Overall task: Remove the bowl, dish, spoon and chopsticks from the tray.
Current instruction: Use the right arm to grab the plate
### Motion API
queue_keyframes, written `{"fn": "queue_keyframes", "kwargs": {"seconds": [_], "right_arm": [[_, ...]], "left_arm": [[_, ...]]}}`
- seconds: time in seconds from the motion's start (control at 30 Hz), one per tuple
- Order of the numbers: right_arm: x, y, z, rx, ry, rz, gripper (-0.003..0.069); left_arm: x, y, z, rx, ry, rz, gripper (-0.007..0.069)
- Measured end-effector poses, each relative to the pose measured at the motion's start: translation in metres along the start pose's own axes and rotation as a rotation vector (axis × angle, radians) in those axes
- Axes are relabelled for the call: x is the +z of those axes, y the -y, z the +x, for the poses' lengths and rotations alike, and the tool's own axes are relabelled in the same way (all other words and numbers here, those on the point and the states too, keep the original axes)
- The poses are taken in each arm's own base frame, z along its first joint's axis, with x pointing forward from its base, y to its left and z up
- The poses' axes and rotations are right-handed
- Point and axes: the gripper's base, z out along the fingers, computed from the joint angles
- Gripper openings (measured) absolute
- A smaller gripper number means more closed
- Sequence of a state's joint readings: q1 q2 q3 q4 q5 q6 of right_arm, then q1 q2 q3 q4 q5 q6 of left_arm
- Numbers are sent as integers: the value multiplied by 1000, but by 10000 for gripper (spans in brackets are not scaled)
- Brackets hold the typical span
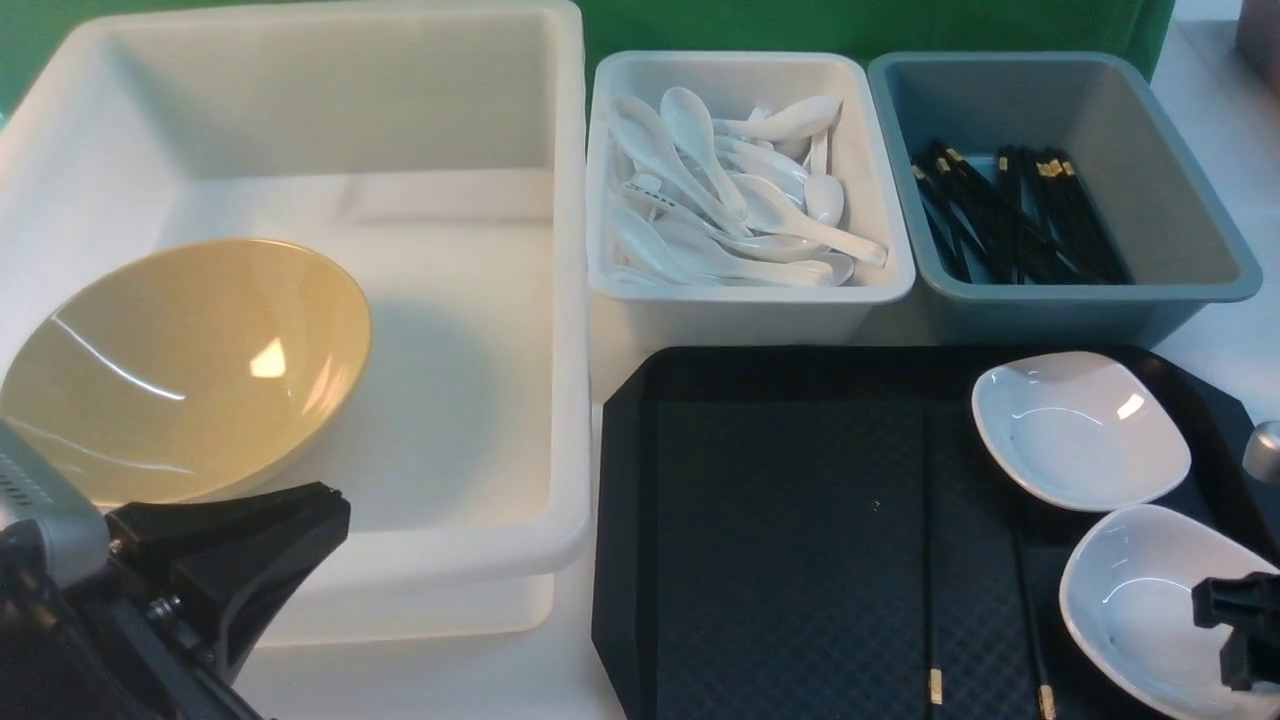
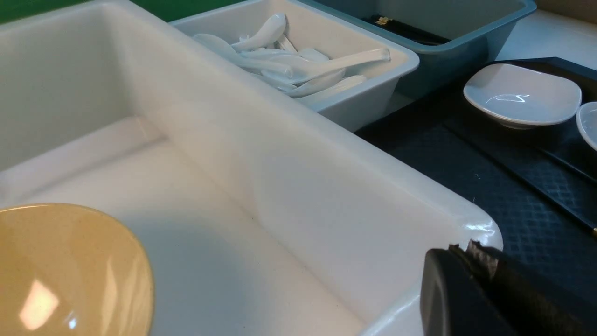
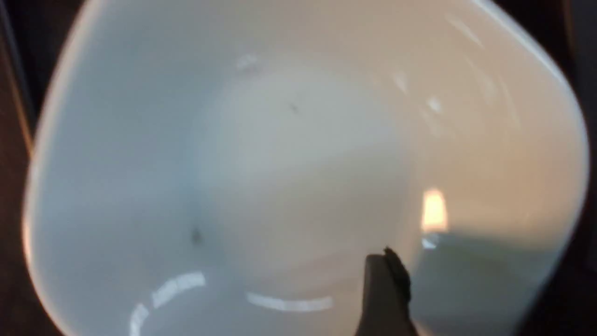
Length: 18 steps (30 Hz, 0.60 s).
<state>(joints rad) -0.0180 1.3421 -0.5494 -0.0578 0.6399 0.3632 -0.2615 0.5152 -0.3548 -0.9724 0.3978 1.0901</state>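
The olive-yellow bowl (image 1: 190,370) (image 2: 60,270) leans tilted inside the large white bin (image 1: 570,300). My left gripper (image 1: 335,510) (image 2: 466,249) is shut and empty, held up over that bin's near side. On the black tray (image 1: 780,520) lie two white dishes, a far one (image 1: 1080,430) (image 2: 522,95) and a near one (image 1: 1130,600) (image 3: 280,163), and a pair of black chopsticks (image 1: 930,620). My right gripper (image 1: 1240,630) (image 3: 466,289) hangs open at the near dish, one finger (image 3: 387,289) inside its rim. No spoon shows on the tray.
A small white bin (image 1: 750,290) behind the tray holds several white spoons. A grey-blue bin (image 1: 1180,260) to its right holds several black chopsticks. A green backdrop closes off the far side.
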Motion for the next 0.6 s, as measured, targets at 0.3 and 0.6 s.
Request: {"fn": "queue_keyframes", "kwargs": {"seconds": [0.3, 0.6], "right_arm": [[10, -9, -14, -80, 104, -76, 216], [-44, -15, -35, -235, 251, -104, 76]], "left_arm": [[0, -1, 0, 0, 3, -6, -11], [-20, 7, -10, 90, 76, 10, -11]]}}
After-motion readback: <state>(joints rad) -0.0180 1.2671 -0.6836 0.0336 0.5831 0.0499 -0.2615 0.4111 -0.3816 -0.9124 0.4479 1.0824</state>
